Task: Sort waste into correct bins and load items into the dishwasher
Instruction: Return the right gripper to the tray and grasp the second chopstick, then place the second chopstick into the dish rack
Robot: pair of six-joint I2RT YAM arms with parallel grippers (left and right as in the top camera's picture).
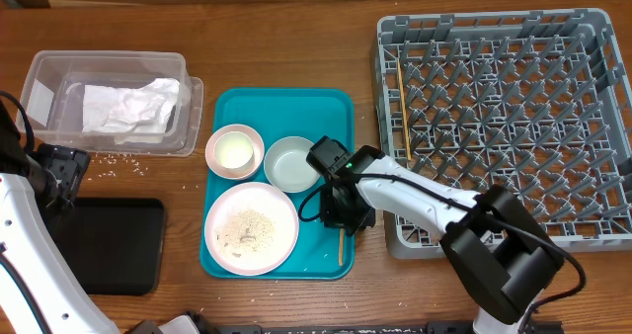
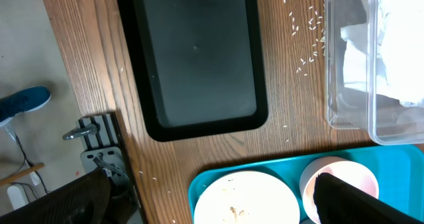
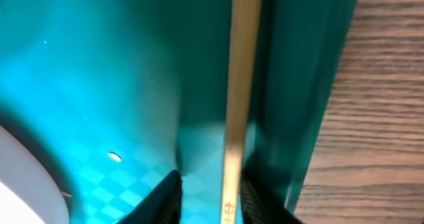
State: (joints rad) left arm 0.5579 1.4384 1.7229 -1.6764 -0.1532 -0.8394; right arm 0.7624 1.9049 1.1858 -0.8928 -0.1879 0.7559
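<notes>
Chopstick: one lies on the floor of the teal tray, parallel to and just beside the tray's right-hand rim. In the overhead view only its lower end shows, below the right end effector.

Right end effector: fingers straddle this chopstick. A gap shows on one side and the other finger sits right against the wood. Jaws narrowly apart, no clamp visible.

Second chopstick: lying in the left part of the grey dish rack, lengthwise along the pegs.

Left end effector: jaws spread wide, holding nothing, above the surface between the clear tub and the black tray.

Clear tub: crumpled white napkins inside. Loose rice grains are scattered on the surface just in front of it.

On the teal tray: pink bowl, grey-green bowl just beside it, and the round plate nearer the front with rice residue on it.
</notes>
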